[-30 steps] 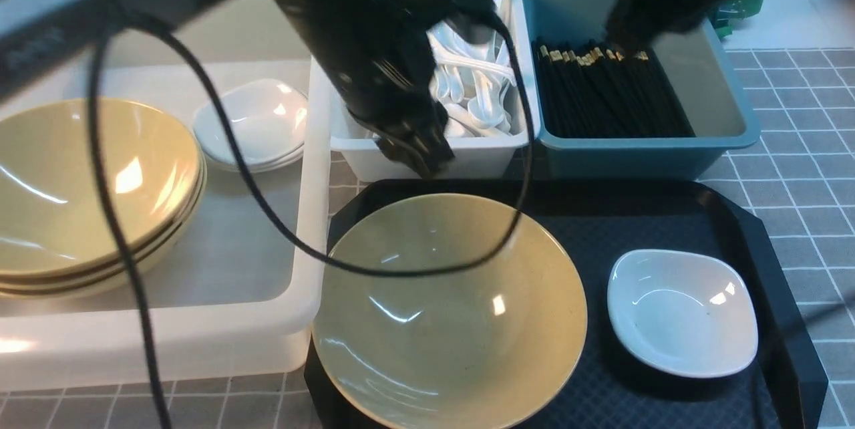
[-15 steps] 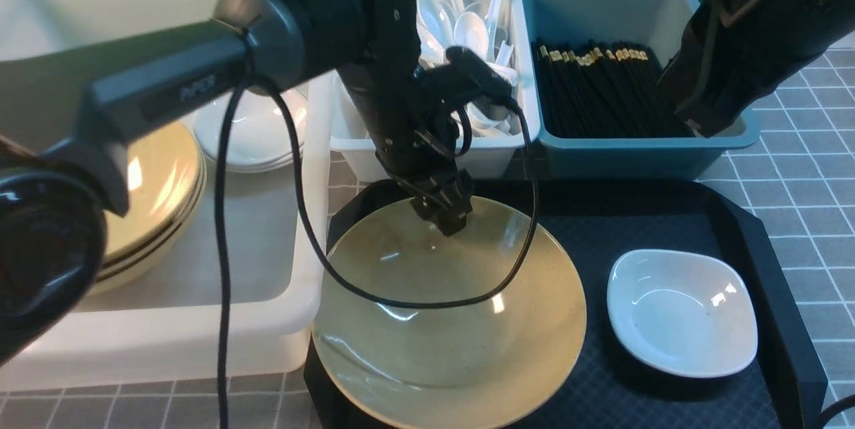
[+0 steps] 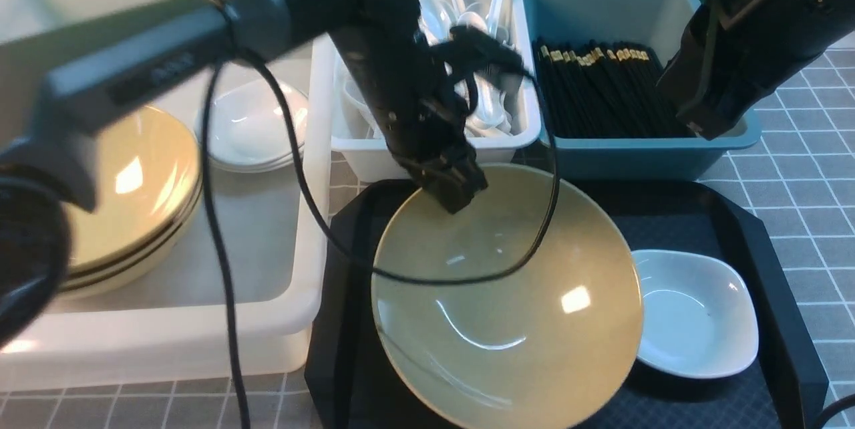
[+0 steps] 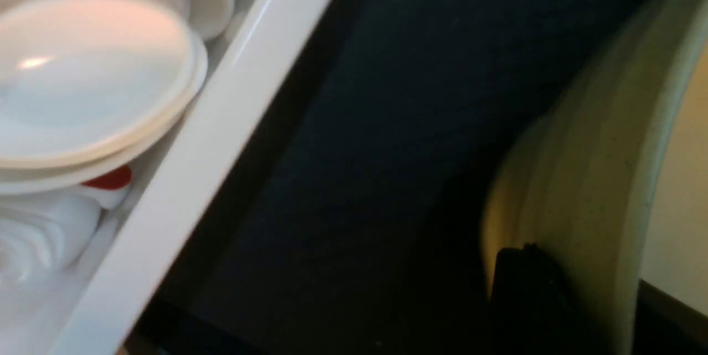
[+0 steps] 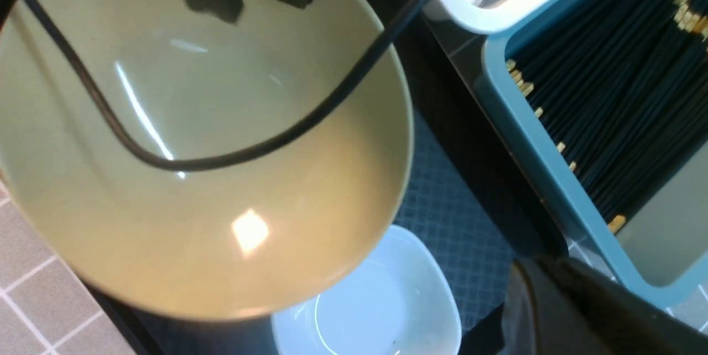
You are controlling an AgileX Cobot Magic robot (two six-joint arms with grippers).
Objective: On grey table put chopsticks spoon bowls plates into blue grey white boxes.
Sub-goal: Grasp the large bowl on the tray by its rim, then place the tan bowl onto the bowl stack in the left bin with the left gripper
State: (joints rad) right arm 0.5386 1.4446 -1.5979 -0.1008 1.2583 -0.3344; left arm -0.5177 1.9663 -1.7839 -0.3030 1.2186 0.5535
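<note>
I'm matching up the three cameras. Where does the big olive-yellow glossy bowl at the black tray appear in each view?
Front view: olive-yellow glossy bowl, centre, tilted, far rim in the left pincer.
Left wrist view: its outer wall, rim and a strip of its inside, apart from the translucent white plastic tub.
Right wrist view: its inside, overlapping the small white dish.
Shared landmark: the black cut-corner tray beneath it.

Front high, looking down; wrists close; all share bowl [image 3: 521, 322].

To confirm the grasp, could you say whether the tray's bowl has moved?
Yes: the bowl has shifted right across the black tray, now overlapping the white plate.
</note>
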